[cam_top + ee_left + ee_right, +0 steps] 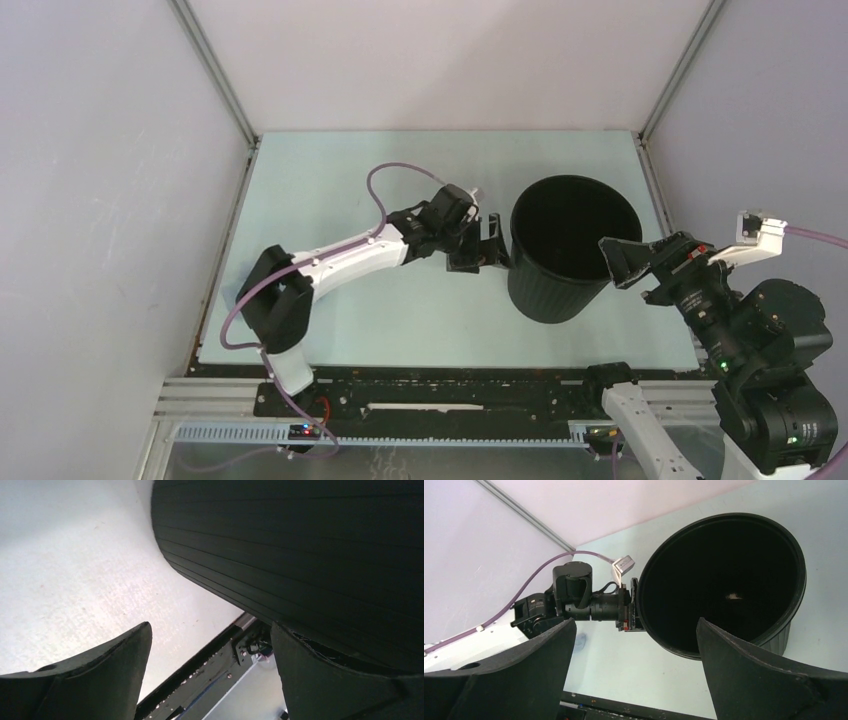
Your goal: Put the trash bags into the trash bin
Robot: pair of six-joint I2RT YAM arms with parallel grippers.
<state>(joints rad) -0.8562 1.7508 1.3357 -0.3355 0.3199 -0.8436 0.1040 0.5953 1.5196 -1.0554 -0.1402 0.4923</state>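
A pale mint tabletop [350, 200] inside white walls carries the black trash bin [555, 300], right of centre: matte plastic, ribbed, tapering. A blue trash bag shows in part beyond the left arm. The left gripper [487, 248] gapes beside the bin's left wall and the right gripper [628, 265] gapes at its right rim. Any nudge should be gentle, since the bin looks light.

Top camera looks down over the table [330, 200]; both wrist cameras sit close, sharing the bin [548, 296].
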